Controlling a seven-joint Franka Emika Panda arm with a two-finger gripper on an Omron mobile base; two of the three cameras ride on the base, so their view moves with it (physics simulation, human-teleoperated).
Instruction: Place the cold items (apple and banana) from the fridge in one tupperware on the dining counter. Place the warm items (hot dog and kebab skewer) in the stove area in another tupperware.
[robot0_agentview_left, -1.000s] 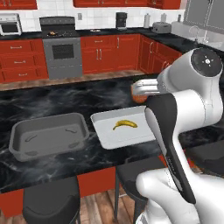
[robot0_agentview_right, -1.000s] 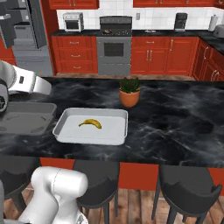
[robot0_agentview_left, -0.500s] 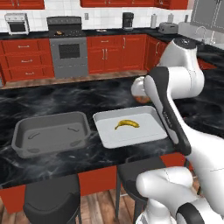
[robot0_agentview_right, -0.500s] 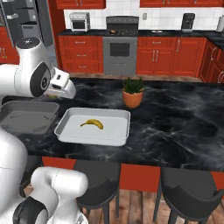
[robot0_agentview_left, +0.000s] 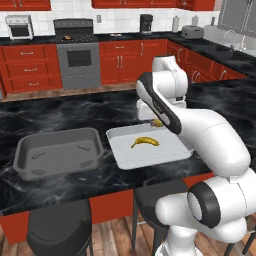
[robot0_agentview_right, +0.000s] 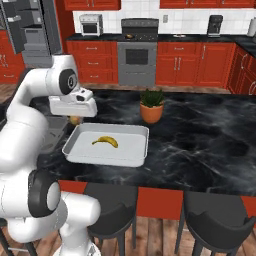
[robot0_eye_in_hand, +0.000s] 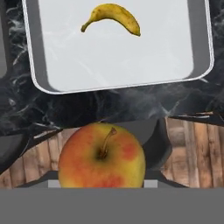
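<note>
My gripper (robot0_agentview_left: 153, 119) is shut on a red-and-yellow apple (robot0_eye_in_hand: 101, 156), which hangs in the air on the near side of the light tupperware (robot0_agentview_left: 167, 152). From the right, the apple (robot0_agentview_right: 75, 120) peeks out under the hand. A yellow banana (robot0_agentview_left: 145, 142) lies in the middle of that tupperware; the hand view has the banana (robot0_eye_in_hand: 112, 17) at the top. To its left stands a dark grey tupperware (robot0_agentview_left: 30, 150) with nothing in it. The hot dog and kebab skewer are too small to make out on the stove.
A potted plant (robot0_agentview_right: 151, 105) stands on the black marble counter (robot0_agentview_right: 200, 140) right of the light tupperware. Black stools (robot0_agentview_left: 60, 232) line the counter's near side. The stove (robot0_agentview_left: 77, 50) is at the back wall and the fridge (robot0_agentview_right: 30, 30) at the far left.
The base has driven, so both base views have shifted. The arm has swung across with the apple, from beside the counter to the light tupperware's near side.
</note>
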